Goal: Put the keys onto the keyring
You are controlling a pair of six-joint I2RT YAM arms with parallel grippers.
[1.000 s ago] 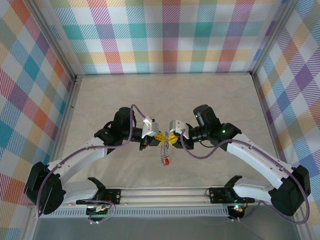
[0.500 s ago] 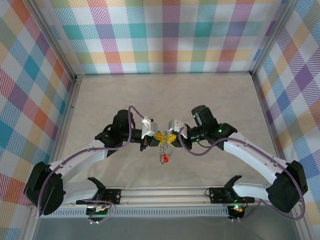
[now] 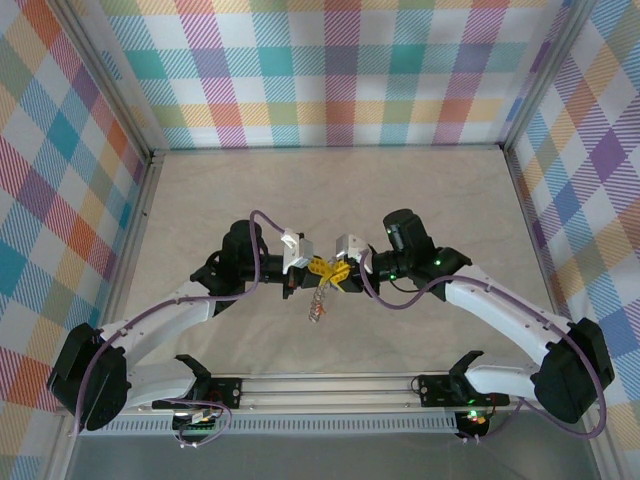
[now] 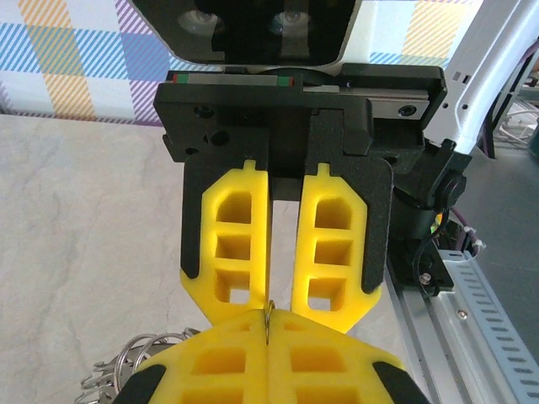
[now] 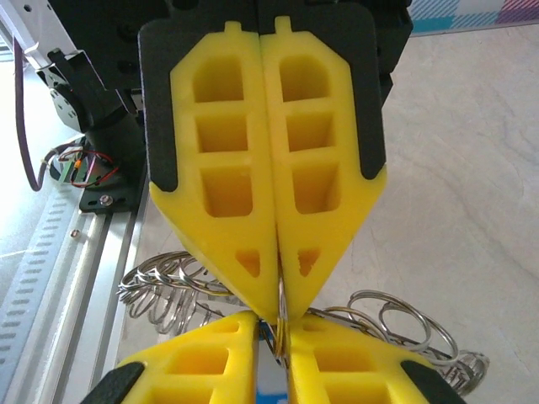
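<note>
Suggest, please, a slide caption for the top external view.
Left pincer and right pincer meet tip to tip above the table, the keys dangling beneath.

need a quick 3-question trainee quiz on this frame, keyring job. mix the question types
1. True or false: the keys lie flat on the table.
2. Where do the left gripper and right gripper stand? A) tip to tip over mid-table B) at opposite walls C) resting flat on the table
3. Fill in: the fingers pressed fully together belong to the ____ gripper.

Key
1. False: the keys dangle below the meeting fingertips.
2. A.
3. Left, pinching the thin keyring; the right gripper's fingers show a narrow gap.
</note>
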